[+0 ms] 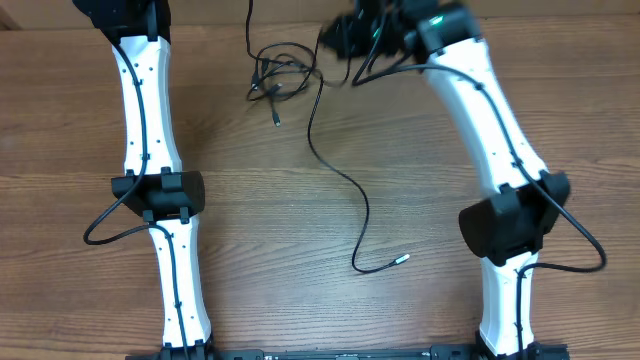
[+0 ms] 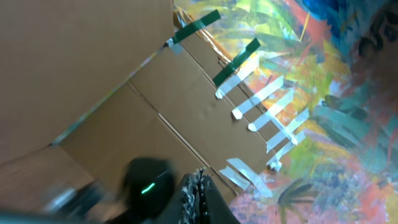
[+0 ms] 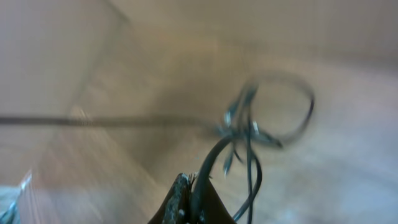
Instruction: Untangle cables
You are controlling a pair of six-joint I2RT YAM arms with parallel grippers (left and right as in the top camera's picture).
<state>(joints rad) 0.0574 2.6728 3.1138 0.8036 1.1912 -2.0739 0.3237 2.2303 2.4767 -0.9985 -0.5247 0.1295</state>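
Observation:
The cables (image 1: 283,70) lie as a small black tangle on the wooden table at the far middle. One long strand (image 1: 345,185) runs from there toward the front and ends in a pale plug (image 1: 400,260). My right gripper (image 1: 342,40) is beside the tangle at the back. In the right wrist view its fingers (image 3: 191,190) are shut on a black cable strand, with the blurred tangle (image 3: 249,124) just beyond. My left gripper (image 2: 200,186) is shut and empty, raised and facing cardboard; its fingers are past the top edge of the overhead view.
The left wrist view shows a cardboard wall (image 2: 93,74) with tape strips (image 2: 267,106) and a painted surface (image 2: 348,124). Thick black arm cables loop beside the left arm (image 1: 105,225) and the right arm (image 1: 590,250).

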